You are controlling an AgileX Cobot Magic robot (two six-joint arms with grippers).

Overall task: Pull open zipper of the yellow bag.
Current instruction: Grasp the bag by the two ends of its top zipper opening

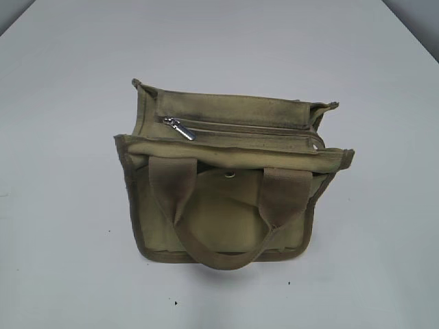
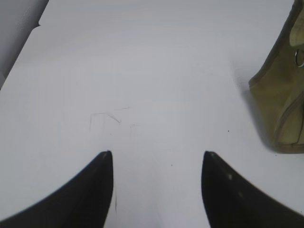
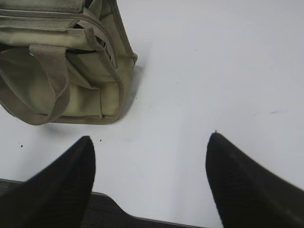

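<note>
The yellow bag [image 1: 230, 178] stands near the middle of the white tabletop [image 1: 68, 103], its top facing the exterior camera. The zipper [image 1: 240, 128] runs left to right across the top, and its silver pull tab [image 1: 180, 129] lies at the left end of the track, so the zipper looks closed along the length that shows. Below it, the round metal snap [image 1: 229, 175] sits between the two ends of the khaki handle [image 1: 216, 257], which droops over the near face. Darker trim follows the bag's left, right and near edges.

Bare tabletop surrounds the bag on every side in the exterior view, with wide room to the left and right; neither arm appears there. The tabletop's far corners cut across the upper left and upper right of that view.

The left hand [image 2: 158, 154] hovers above bare tabletop with its fingers spread apart and nothing between them; the bag's corner shows at the right edge of its view, well apart from the fingers. The right hand [image 3: 151, 137] is likewise spread and empty, with the bag to the far left of it, near but clear of the left finger [image 3: 71, 180]. The tabletop's near edge passes under that finger.
</note>
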